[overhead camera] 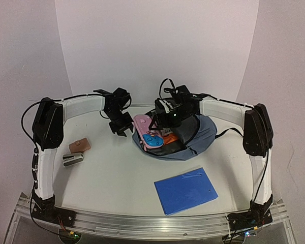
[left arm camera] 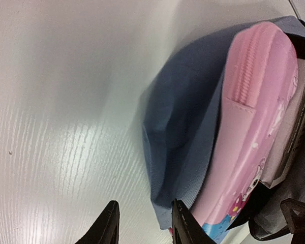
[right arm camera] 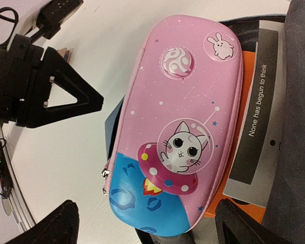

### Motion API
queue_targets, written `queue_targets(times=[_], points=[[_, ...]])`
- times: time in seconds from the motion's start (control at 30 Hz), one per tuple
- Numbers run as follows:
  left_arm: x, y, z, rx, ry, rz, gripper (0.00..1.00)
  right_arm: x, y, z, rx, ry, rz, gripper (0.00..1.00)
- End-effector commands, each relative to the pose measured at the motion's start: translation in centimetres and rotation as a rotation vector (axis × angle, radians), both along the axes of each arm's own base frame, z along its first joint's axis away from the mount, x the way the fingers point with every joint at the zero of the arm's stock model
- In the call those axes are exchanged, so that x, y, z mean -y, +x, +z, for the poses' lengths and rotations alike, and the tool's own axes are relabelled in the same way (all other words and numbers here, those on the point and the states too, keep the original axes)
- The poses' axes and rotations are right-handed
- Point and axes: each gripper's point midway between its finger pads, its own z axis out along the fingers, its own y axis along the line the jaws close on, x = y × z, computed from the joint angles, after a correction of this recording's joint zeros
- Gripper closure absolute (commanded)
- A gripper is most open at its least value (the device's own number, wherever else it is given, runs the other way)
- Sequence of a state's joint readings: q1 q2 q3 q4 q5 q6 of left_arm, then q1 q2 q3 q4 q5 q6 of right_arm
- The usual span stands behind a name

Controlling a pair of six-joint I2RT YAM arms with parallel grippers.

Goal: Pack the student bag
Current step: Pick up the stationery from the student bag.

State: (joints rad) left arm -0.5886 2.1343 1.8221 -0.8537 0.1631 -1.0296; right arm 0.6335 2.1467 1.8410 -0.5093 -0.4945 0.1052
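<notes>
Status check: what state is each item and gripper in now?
student bag: open, lying flat
pink pencil case: zipped, lying in the bag's mouth
book: closed, under the pencil case
blue folder: closed, lying flat
left gripper: open, empty, beside the bag
right gripper: wide open, above the pencil case

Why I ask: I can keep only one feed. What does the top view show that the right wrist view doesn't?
Top view only: the blue folder lying apart on the table, and the whole outline of the bag. Right wrist view only: the cat print on the pink case and the words "None has begun to think" on the book beside it. Both show the pink case, part of the bag, and the left end effector.
</notes>
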Motion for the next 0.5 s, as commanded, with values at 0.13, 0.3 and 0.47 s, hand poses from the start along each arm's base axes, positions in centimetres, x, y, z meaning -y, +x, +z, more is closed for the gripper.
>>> queue_targets(times=[0.13,0.3,0.47], points=[[2.9,1.8,4.4,0.165,-0.235,-0.102,0.62,-1.0,1.5,0.5,0.076,-0.015,-0.032,0.05],[4.5,1.8,6.7,0.259,-0.362,-0.166,0.60,-0.5,0.4,0.2,0.054,-0.016,-0.014,0.09],[3.8,3.5,7.1,0.296,-0.366,-0.151,0.50,0.0,-0.8,-0.2,0.036,-0.024,0.011,0.11]])
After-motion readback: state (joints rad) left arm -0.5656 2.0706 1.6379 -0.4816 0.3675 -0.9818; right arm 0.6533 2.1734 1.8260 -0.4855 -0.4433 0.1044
